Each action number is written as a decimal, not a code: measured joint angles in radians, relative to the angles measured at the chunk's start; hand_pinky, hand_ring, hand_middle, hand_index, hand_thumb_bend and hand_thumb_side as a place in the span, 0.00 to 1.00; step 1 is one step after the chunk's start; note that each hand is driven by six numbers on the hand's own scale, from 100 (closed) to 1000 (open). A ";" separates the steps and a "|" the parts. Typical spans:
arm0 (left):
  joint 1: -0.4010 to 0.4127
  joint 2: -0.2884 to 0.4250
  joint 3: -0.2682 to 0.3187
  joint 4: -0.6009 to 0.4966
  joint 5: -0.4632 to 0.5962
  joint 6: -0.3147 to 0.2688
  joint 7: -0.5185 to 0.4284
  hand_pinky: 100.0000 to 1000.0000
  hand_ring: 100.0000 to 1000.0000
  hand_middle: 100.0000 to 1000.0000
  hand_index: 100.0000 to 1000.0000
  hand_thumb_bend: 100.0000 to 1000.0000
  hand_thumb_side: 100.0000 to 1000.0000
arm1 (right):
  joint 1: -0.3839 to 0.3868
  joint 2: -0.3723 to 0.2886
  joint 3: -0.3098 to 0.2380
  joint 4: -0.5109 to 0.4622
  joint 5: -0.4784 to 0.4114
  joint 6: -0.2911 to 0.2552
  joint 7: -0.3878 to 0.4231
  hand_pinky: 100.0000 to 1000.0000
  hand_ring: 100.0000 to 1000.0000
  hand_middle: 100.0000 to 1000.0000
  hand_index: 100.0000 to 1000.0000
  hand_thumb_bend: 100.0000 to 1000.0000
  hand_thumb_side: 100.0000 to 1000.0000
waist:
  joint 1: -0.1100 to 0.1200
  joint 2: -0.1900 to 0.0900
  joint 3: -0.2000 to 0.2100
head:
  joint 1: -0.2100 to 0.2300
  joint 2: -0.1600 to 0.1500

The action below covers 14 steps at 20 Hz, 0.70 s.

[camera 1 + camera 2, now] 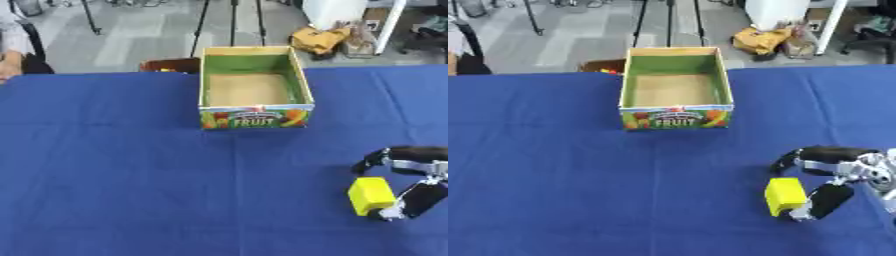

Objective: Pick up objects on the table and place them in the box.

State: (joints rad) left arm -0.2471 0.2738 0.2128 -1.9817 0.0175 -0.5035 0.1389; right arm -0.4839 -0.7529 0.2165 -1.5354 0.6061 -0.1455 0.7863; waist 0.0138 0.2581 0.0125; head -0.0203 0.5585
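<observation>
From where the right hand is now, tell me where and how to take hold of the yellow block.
Grip the yellow block across its two broad side faces, coming in from the robot's right, where the right hand already curls around it. It is a plain box shape with flat faces and no handle, so opposing flat sides look the safest hold. Its left side is unobstructed on the blue table.

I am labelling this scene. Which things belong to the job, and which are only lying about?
Job:
- yellow block
- right hand, curled round it
- FRUIT box, nothing inside
- blue table

Lying about:
- yellow bag on floor
- tripod legs
</observation>
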 measured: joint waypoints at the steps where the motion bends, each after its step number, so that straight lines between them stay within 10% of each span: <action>1: 0.000 0.000 0.000 0.000 0.000 0.000 0.000 0.55 0.67 0.83 0.98 0.00 1.00 | 0.000 0.000 0.000 0.000 0.002 0.000 0.000 0.91 0.89 0.75 0.86 0.43 0.39 | 0.000 0.000 0.000 | -0.001 -0.001; 14: -0.001 -0.001 0.000 0.000 0.000 0.000 -0.002 0.55 0.67 0.83 0.98 0.00 1.00 | -0.002 0.000 0.006 0.019 0.019 0.000 0.008 0.90 0.88 0.67 0.78 0.36 0.35 | 0.000 0.006 -0.003 | -0.009 -0.006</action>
State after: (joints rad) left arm -0.2477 0.2732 0.2128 -1.9817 0.0175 -0.5038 0.1368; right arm -0.4859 -0.7532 0.2228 -1.5166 0.6248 -0.1456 0.7948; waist 0.0142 0.2644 0.0096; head -0.0294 0.5528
